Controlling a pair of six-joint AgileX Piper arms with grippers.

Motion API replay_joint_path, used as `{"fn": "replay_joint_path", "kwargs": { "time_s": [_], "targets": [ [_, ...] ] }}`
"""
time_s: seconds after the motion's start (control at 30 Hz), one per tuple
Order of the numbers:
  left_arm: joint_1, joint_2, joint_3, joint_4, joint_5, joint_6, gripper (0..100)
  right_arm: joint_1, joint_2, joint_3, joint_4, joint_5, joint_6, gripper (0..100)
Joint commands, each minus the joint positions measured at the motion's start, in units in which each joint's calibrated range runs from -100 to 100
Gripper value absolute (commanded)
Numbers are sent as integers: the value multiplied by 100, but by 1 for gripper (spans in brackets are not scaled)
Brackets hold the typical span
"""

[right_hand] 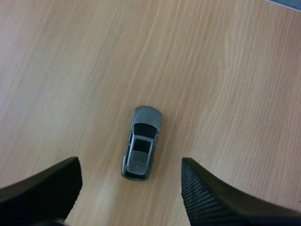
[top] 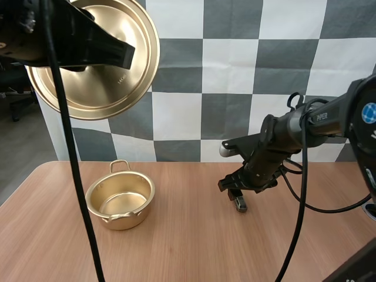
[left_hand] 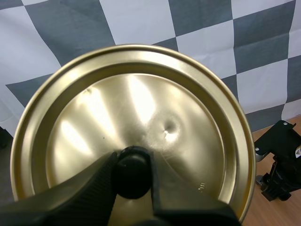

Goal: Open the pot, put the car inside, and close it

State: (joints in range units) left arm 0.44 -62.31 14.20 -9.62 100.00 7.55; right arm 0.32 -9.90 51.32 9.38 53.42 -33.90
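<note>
Far left, high above the table (top: 188,247): left gripper (left_hand: 132,165) clamped on the black knob (left_hand: 133,181) of the gold lid (top: 103,88), one finger on each side of the knob. The lid is tilted on edge.

Left of centre, on the table: gold pot (top: 117,223), open, two loop handles, nothing visible inside.

Right of centre: right gripper (right_hand: 129,160) hangs low over the table, fingers spread wide. The grey toy car (right_hand: 141,143) lies on the wood between them, touching neither, well apart from the pot.

Handling, judged: the car looks small, light and rigid. Its body is smooth, so likely slippery, and its wheels could let it roll if nudged end-on. Best hold is across the two flanks at mid-body, and the fingers already stand on those sides. The lid looks like thin stiff metal, and the knob is the only sound hold.

Count:
- Pot: 1
- Lid: 1
- Car: 1
- Grippers: 2
</note>
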Motion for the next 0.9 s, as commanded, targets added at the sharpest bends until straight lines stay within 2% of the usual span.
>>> {"fn": "replay_joint_path", "kwargs": {
  "time_s": [0.0, 0.57, 0.87],
  "targets": [
    [3, 1, -2, 1, 0, 1, 0, -4, 697, 1, -1, -266, -132, 100],
    [3, 1, -2, -206, 0, 1, 0, -4, 1135, -27, -21, -1565, -338, 100],
    [3, 1, -2, -250, 0, 1, 0, -4, 1831, -27, -21, -1516, -414, 100]
  ]
}}
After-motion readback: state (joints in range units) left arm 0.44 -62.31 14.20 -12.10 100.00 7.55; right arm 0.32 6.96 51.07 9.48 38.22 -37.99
